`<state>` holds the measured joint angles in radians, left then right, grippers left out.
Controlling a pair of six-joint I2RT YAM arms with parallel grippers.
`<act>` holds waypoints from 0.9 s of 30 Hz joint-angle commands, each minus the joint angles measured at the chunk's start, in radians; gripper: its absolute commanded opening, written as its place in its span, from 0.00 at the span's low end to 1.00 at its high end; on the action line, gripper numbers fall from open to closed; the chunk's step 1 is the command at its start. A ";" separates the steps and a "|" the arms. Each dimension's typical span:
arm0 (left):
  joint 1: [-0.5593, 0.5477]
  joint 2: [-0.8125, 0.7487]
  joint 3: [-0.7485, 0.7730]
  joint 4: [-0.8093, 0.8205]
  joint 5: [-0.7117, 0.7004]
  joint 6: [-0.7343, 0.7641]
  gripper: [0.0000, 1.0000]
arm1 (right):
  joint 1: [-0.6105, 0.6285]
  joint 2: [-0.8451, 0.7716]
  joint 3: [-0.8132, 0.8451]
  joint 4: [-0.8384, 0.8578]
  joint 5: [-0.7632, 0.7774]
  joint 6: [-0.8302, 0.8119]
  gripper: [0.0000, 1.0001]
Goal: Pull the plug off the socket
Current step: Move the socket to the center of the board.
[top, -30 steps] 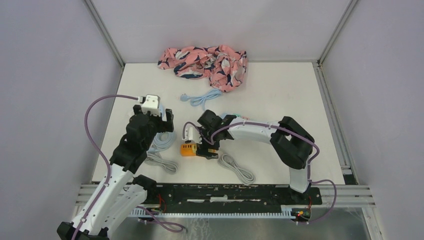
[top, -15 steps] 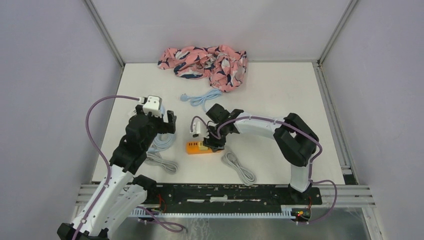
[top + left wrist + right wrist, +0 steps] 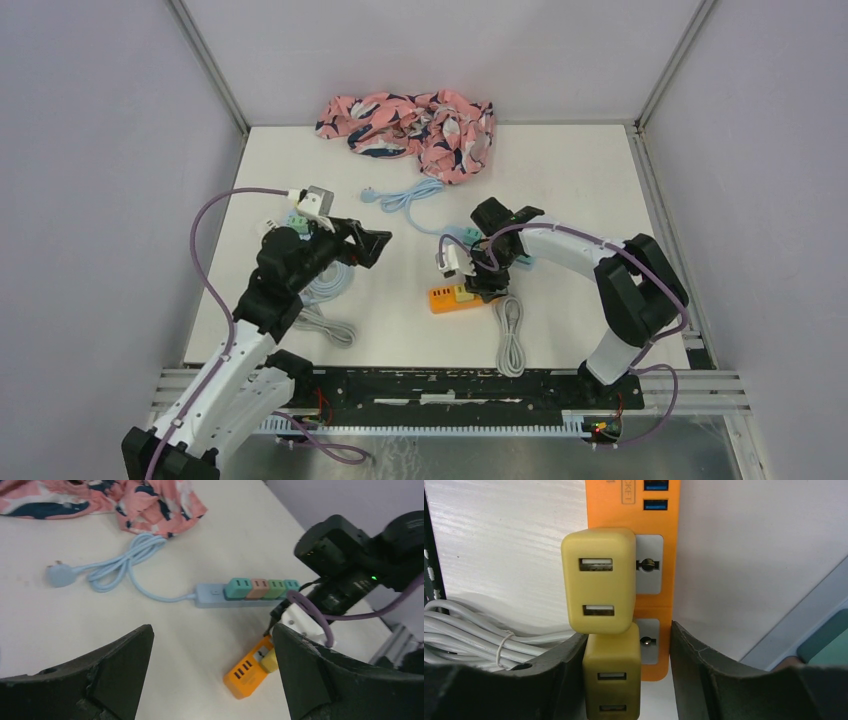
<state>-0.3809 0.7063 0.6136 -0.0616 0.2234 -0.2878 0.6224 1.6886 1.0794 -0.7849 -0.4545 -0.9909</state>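
Closing from wide to narrow, the right gripper point(image 3: 625, 645) now has its jaws around the plug point(image 3: 611, 680), which sits in the orange strip point(image 3: 609, 505) at the socket nearest the wrist. A second plug point(image 3: 596, 580) sits one socket further along the strip. One finger lies against the plug's outer side; the other seems to rest on the strip's opposite edge, so the grip probably takes plug and strip together rather than the plug alone. Over the last second the strip has slid across the surface point(image 3: 60, 620) with the right arm, and the white cable point(image 3: 459, 630) beside the strip has trailed along. That suggests the strip is light and follows any pull. The plug is still fully seated, so the task's main step is not yet done. The left gripper point(image 3: 212, 632) has swung to face the strip; its jaws are wide and hold nothing, well short of the strip. Judging from this, the strip needs pinning before a pull can separate the two, and the left arm looks placed to do that. Without it, the risk is dragging the whole strip again.
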 commanded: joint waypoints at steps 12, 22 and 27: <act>-0.323 0.038 -0.337 0.616 0.002 -0.065 0.95 | -0.045 -0.078 0.060 -0.108 -0.027 0.064 0.86; -0.327 0.129 -0.374 0.707 -0.008 -0.018 0.97 | -0.154 -0.326 0.000 -0.199 -0.201 0.041 0.94; -0.326 0.167 -0.368 0.700 -0.033 -0.030 0.98 | -0.177 -0.406 -0.048 -0.213 -0.269 0.051 0.94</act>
<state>-0.7029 0.8555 0.2283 0.5709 0.2276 -0.3550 0.4580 1.3323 1.0683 -0.9649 -0.6186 -0.9398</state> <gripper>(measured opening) 0.977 0.942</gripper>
